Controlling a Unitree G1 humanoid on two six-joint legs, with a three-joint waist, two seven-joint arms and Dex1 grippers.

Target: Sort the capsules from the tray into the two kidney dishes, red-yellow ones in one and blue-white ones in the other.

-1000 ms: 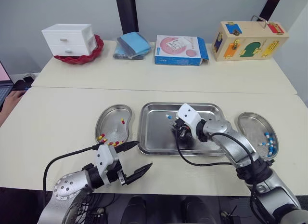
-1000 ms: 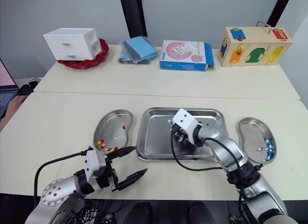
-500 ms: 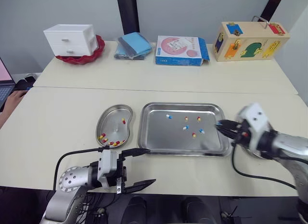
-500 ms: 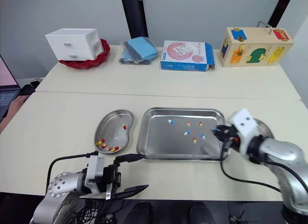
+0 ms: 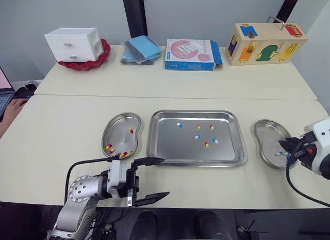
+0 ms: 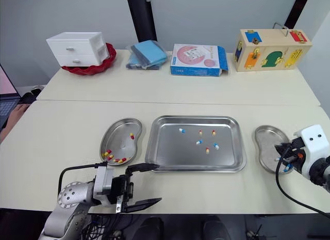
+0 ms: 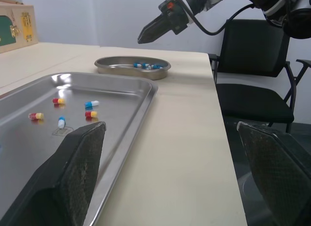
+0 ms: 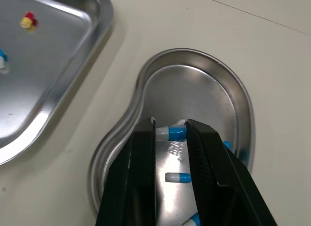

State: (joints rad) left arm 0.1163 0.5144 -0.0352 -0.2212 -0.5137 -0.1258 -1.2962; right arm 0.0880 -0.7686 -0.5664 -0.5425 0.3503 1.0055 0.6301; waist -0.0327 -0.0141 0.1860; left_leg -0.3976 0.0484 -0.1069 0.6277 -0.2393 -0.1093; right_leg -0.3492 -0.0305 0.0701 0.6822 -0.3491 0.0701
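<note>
The steel tray (image 5: pixel 170 147) in the middle holds several loose capsules, blue-white (image 5: pixel 197 137) and red-yellow (image 5: pixel 207 144). To its left, a kidney dish (image 5: pixel 122 127) holds red-yellow capsules (image 5: pixel 109 146). The kidney dish on the right (image 5: pixel 264 135) holds blue-white ones (image 8: pixel 177 177). My right gripper (image 5: pixel 284 143) hangs over that right dish, shut on a blue-white capsule (image 8: pixel 171 133). Near the table's front edge, in front of the left dish, my left gripper (image 5: pixel 166 177) stands open and holds nothing.
Along the far side stand a white drawer unit (image 5: pixel 72 43) on a red bowl, blue cloths (image 5: pixel 139 48), a pink-blue box (image 5: pixel 192 53) and a wooden latch box (image 5: pixel 265 43). A person's hand (image 5: pixel 9 110) rests at the left edge. A black chair (image 7: pixel 257 65) stands beyond the table's right end.
My right gripper has carried the blue-white capsule from the middle of the tray out over the right kidney dish. The left gripper has barely moved.
</note>
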